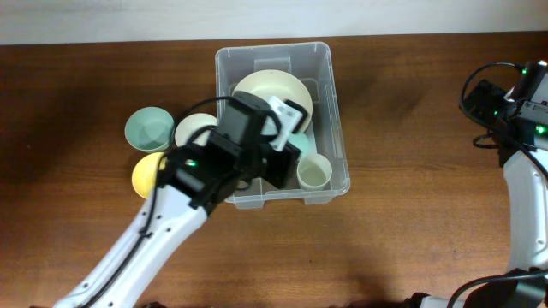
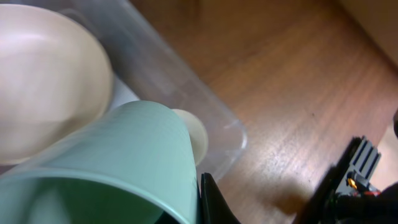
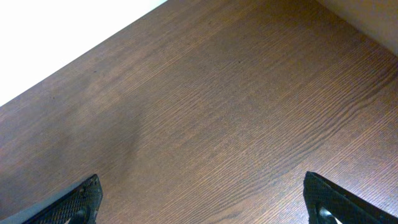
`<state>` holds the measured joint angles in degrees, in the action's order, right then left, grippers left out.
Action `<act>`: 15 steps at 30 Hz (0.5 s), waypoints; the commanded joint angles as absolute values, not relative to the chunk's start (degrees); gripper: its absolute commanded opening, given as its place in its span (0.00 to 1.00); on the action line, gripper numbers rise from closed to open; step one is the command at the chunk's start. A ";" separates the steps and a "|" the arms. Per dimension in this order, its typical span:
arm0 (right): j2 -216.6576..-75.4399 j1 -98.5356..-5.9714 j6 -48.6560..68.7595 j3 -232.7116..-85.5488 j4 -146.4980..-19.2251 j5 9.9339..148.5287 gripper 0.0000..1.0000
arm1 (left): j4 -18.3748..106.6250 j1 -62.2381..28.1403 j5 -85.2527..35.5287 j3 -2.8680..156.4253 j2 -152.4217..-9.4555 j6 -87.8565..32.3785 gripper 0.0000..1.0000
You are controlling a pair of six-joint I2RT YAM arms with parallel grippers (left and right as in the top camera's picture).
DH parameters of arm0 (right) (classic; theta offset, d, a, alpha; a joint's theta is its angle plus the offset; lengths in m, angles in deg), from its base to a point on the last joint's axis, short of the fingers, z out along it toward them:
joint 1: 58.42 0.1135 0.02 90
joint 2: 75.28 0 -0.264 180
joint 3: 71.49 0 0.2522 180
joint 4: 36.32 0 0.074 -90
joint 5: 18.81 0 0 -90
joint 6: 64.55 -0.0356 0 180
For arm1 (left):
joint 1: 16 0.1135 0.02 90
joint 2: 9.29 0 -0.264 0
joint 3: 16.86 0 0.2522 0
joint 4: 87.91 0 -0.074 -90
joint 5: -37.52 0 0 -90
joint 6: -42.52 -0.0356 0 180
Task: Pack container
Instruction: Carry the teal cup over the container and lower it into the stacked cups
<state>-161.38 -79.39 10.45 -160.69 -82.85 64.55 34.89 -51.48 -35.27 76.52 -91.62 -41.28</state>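
While my left end effector (image 1: 288, 141) hangs over the container (image 1: 334, 103), at the far middle of the table (image 1: 411, 214), it grips a mint cup (image 2: 124, 162) between the big bowl (image 1: 272, 90) and cream cup (image 1: 313, 173) inside. Step in hand, by my judgement: placing that cup. Next I should lower it onto free floor, then release. Mint bowl (image 1: 150, 128), pale bowl (image 1: 193, 128) and yellow bowl (image 1: 145, 174) wait outside, left. My right end effector (image 3: 205, 202) hangs spread, empty, well apart.

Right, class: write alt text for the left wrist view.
A pale green plastic cup, held in the jaws, fills the foreground above a clear plastic bin holding a large cream bowl, on a brown wooden table.
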 commanded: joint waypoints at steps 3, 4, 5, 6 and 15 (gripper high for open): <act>-161.03 -79.50 10.42 -161.28 -82.76 64.03 0.99 | 37.03 -56.05 -37.52 76.87 -96.58 -42.46 0.01; -161.03 -79.50 10.42 -161.28 -82.76 64.03 0.99 | 37.38 -56.56 -37.52 76.87 -97.47 -42.46 0.01; -161.03 -79.50 10.42 -161.28 -82.76 64.03 0.99 | 37.80 -57.08 -37.52 76.87 -98.54 -42.46 0.00; -161.03 -79.50 10.42 -161.28 -82.76 64.03 0.99 | 38.19 -57.50 -37.52 76.87 -99.44 -42.46 0.00; -161.03 -79.50 10.42 -161.28 -82.76 64.03 0.99 | 41.43 -58.50 -37.52 76.87 -104.47 -42.46 0.00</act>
